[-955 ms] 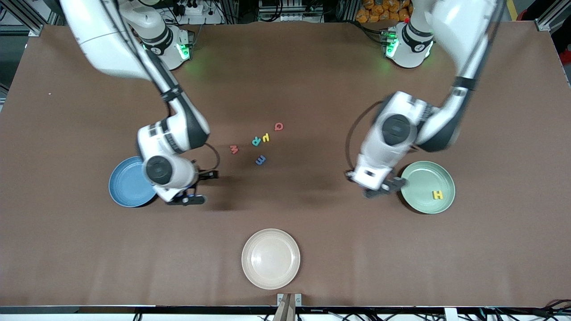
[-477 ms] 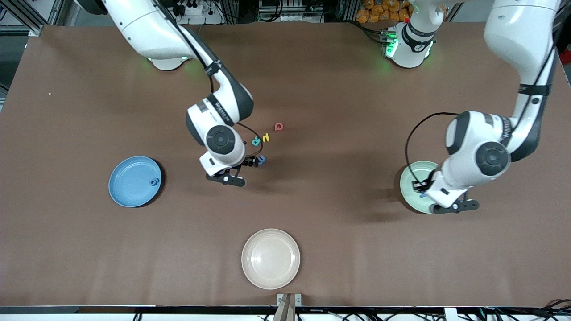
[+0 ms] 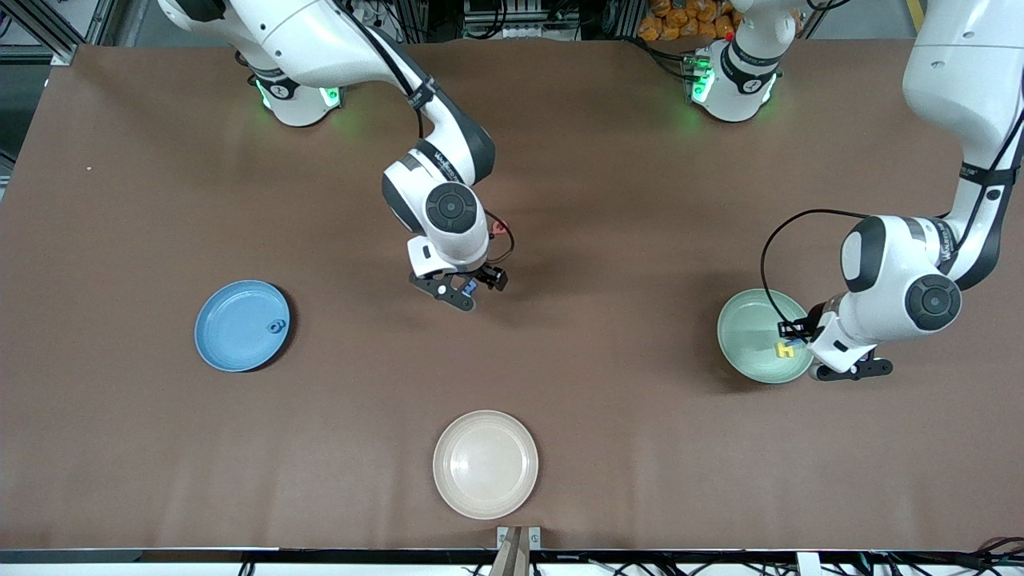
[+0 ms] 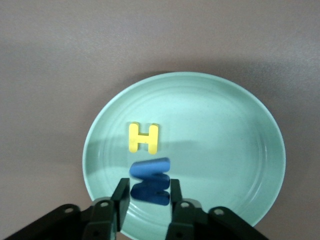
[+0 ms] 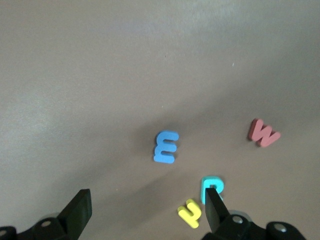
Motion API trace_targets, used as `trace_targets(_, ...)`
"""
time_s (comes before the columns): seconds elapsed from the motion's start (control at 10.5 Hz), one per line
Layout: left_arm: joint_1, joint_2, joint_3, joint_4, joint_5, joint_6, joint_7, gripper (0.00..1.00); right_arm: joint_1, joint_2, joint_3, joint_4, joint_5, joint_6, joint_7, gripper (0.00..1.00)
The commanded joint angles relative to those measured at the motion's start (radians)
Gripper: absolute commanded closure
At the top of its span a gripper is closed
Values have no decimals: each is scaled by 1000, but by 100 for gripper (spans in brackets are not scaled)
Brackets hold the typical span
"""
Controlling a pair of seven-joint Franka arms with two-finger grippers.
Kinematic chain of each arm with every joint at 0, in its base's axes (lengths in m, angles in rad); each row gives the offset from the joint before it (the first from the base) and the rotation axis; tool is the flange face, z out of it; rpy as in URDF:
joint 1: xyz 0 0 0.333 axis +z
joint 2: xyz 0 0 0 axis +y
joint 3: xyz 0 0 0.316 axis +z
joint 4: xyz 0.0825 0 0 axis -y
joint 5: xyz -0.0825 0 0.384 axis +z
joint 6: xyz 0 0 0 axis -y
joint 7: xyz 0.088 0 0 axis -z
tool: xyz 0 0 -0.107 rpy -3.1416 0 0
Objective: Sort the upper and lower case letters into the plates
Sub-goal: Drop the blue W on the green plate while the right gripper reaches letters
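step: I hold left gripper jaws parting, blue letter dropping over mint plate | right gripper jaws apart above blue E | next: descend, clamp E

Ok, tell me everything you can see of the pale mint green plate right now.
The pale mint green plate is round and shallow with a raised rim and faint concentric rings, smooth and slightly glossy. It sits flat on the brown table toward the left arm's end. A yellow letter H lies flat in it. A dark blue letter is also inside, at the tips of the left gripper, which hangs over the plate's rim. Whether the fingers grip that letter is unclear. Nothing else touches the plate.
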Motion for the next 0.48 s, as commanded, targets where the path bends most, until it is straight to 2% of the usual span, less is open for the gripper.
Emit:
trace_targets(0.0, -3, -15, -13, 0, 15, 0, -1, 0, 12, -11, 5, -91, 37, 89, 16, 0)
trace_targets(0.38, -19, -123, -42, 18, 17, -94, -7, 0, 9, 17, 55, -122, 39, 201, 9, 0)
